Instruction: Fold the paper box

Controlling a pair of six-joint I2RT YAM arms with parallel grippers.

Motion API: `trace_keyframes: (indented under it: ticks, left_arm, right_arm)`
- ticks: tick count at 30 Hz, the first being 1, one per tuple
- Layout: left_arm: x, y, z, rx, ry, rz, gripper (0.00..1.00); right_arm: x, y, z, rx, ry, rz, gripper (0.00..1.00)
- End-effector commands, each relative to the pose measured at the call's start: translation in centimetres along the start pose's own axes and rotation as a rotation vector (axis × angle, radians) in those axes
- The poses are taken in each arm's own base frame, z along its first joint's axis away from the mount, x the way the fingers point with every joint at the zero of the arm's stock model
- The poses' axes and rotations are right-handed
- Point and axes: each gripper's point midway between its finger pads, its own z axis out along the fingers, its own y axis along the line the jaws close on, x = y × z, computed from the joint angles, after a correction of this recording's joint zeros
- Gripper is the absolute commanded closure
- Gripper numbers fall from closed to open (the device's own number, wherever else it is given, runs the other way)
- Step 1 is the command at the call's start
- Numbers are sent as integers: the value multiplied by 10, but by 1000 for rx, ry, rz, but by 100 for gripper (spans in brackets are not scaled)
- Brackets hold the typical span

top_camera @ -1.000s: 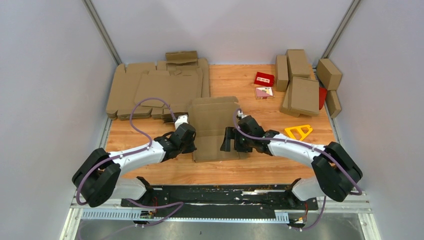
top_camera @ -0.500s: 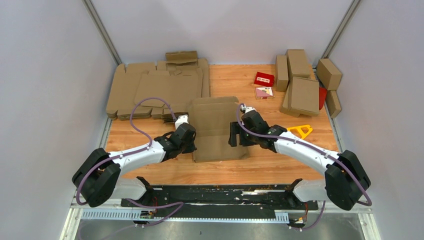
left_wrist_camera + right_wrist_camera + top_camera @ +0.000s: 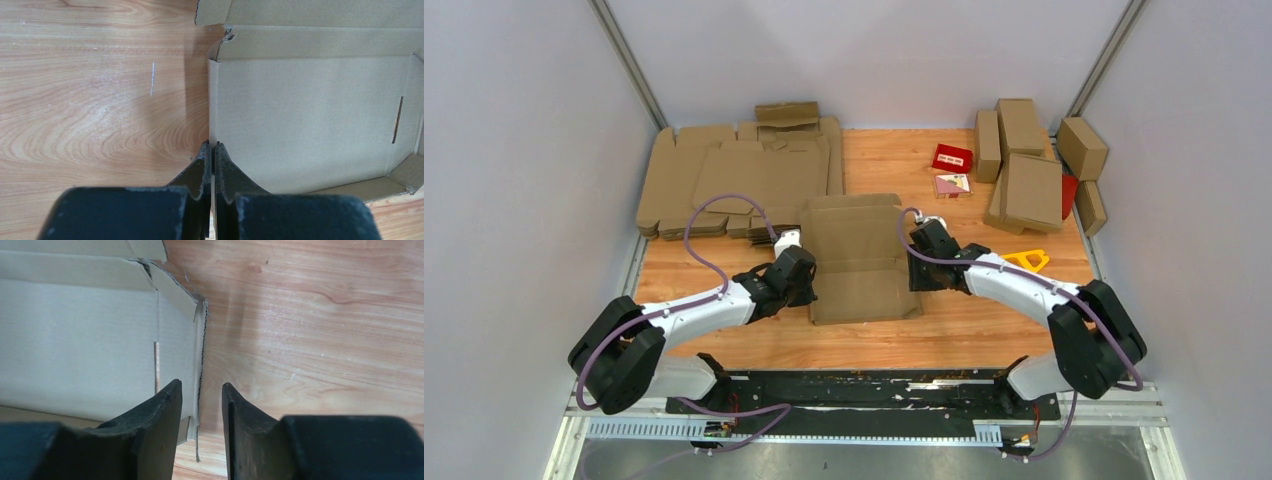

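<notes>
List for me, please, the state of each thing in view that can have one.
Plain brown corrugated cardboard mailer box: partly folded, side walls raised, lid open.
Left end effector: shut on the box's left wall.
Right end effector: open, jaws straddling the box's right wall.
Pile of flat brown cardboard blanks: unfolded, lying flat.
Brown cardboard boxes at far right: folded shut.

Top cam is sitting high up behind the arm bases (image 3: 689,378), looking down and forward over the whole counter (image 3: 894,165). The two wrist cams are hovering super close, peering along their own jaws at opposite side walls of the paper box (image 3: 859,265), which all three views are sharing.
</notes>
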Motion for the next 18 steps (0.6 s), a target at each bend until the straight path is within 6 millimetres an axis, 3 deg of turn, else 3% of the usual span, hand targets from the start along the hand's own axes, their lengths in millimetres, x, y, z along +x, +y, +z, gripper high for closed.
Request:
trace_keyframes:
  ticks: [1, 7, 18]
  left_arm:
    - [-14, -9, -4, 12, -39, 7, 100]
    - [-14, -10, -3, 16, -34, 5, 100]
    - [-14, -12, -4, 25, -34, 0, 100]
  right_arm:
    - [-4, -3, 9, 27, -4, -18, 68]
    - [-4, 11, 4, -52, -5, -11, 100]
    - [-12, 35, -24, -196, -27, 2, 100]
